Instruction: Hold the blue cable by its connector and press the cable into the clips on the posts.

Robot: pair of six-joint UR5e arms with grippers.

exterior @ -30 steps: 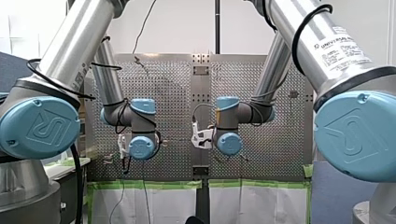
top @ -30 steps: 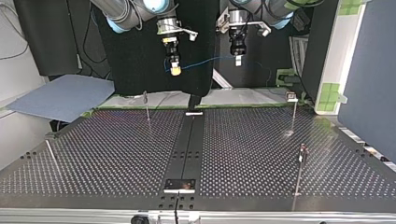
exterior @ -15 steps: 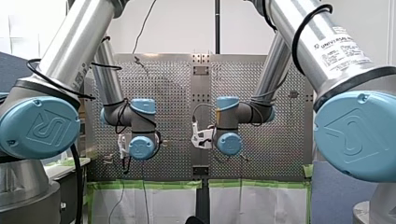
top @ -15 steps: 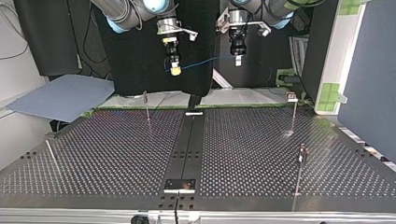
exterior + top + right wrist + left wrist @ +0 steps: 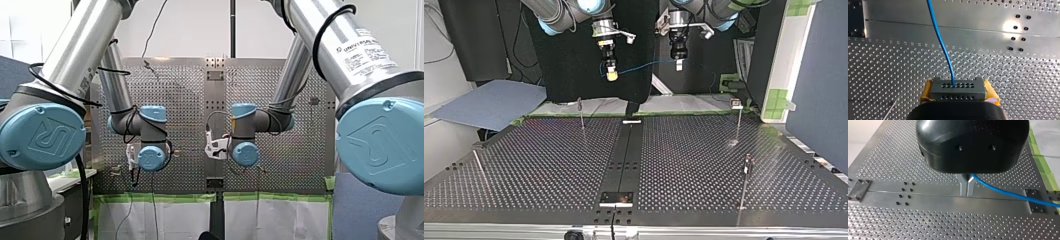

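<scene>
Cable (image 5: 644, 66), blue and thin, is strung between the two claws in the upper middle of the top view, well above the perforated tabletop (image 5: 549, 165). My right claw (image 5: 611, 75) has its yellow pads (image 5: 926, 91) clamped on the black connector (image 5: 958, 88), with the cable leaving the connector's face. My left claw (image 5: 967, 191) is pinched closed on the cable further along. Thin posts (image 5: 581, 114) stand on the tabletop below, apart from it.

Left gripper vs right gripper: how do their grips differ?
Left gripper pinches the bare blue cable between thin metal fingers; right gripper clamps the dark connector between yellow pads. Left holds the cable along its length, right at its end. Both are shut.
</scene>
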